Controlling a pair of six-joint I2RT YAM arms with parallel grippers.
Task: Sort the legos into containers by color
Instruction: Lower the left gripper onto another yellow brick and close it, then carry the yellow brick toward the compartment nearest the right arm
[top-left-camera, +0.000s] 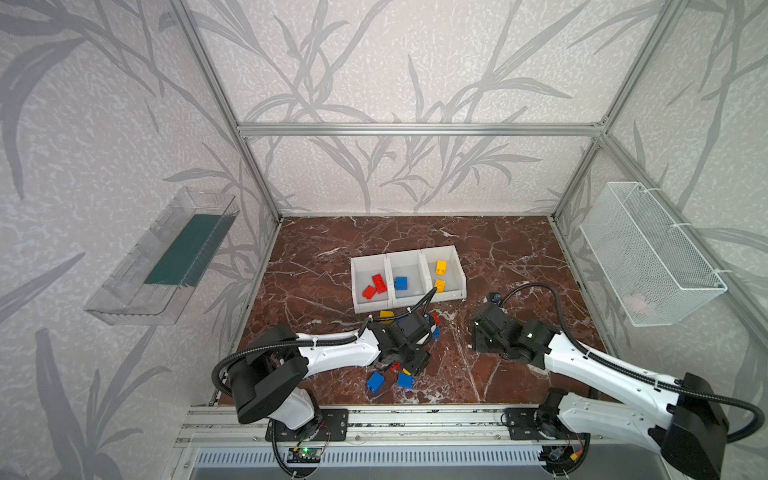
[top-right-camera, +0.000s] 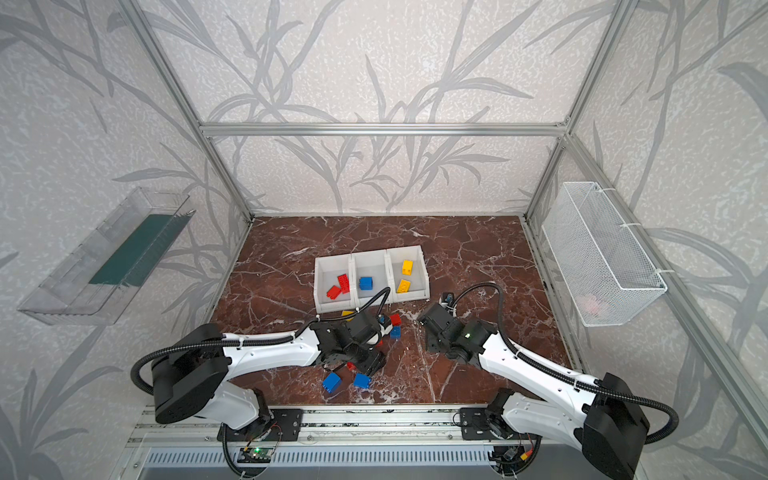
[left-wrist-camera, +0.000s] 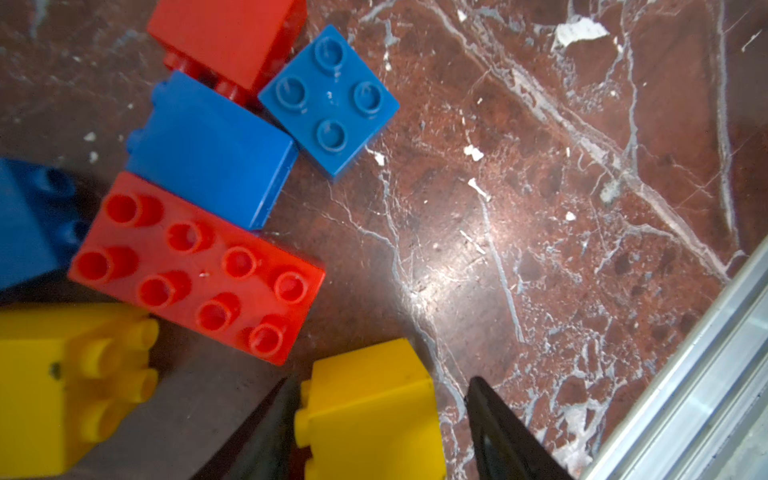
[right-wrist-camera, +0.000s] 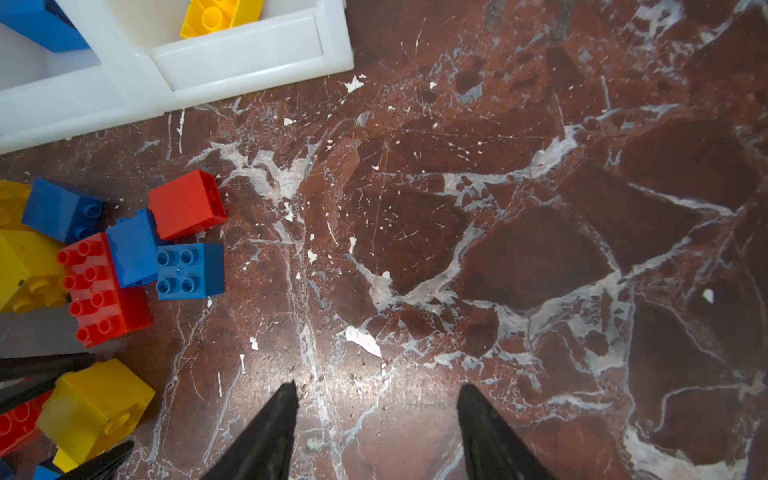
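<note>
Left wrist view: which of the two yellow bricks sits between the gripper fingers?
The yellow brick straddled by the left gripper, whose jaws are open around it; the other yellow brick lies apart, beside the red eight-stud brick.

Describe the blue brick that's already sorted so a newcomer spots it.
On the marble table stands a row of three white bins. The blue brick lies in the centre bin, between the bins holding red bricks and yellow bricks. It is the only blue brick inside a bin.

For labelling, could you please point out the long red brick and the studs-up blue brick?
long red brick (left-wrist-camera: 195, 270): left wrist view, studded top face.
studs-up blue brick (left-wrist-camera: 328, 99): left wrist view, top centre.
</note>
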